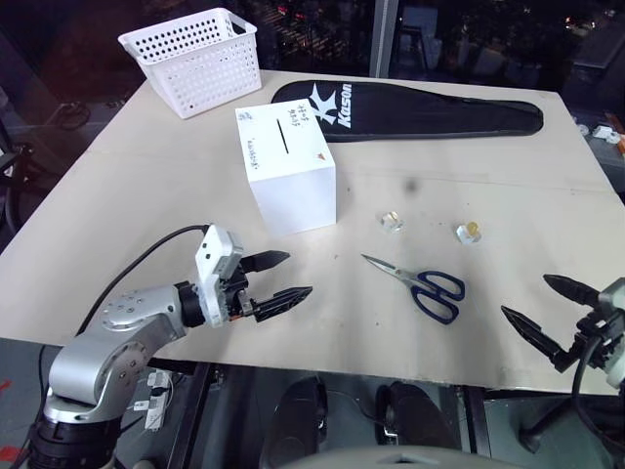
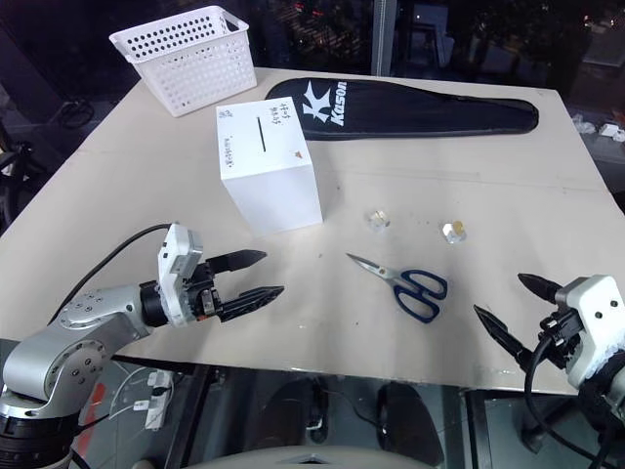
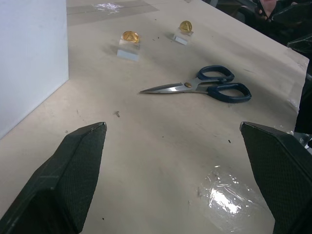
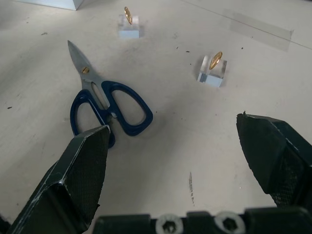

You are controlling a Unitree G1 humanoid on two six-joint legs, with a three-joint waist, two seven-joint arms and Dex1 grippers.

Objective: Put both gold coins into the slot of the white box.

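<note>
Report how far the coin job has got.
Done: nothing. Both gold coins stand on edge in small clear blocks on the table, apart from the white box.
In hand: nothing; left gripper and right gripper are open, empty.
Left: both coins into the slot.

**A staged test room, not a home**

You are looking at a plain beige table (image 1: 508, 293) set out like a lab trial; dark glass panes behind it; cables hanging under its edge; a patch of clear tape (image 3: 222, 195) stuck to its top.
</note>
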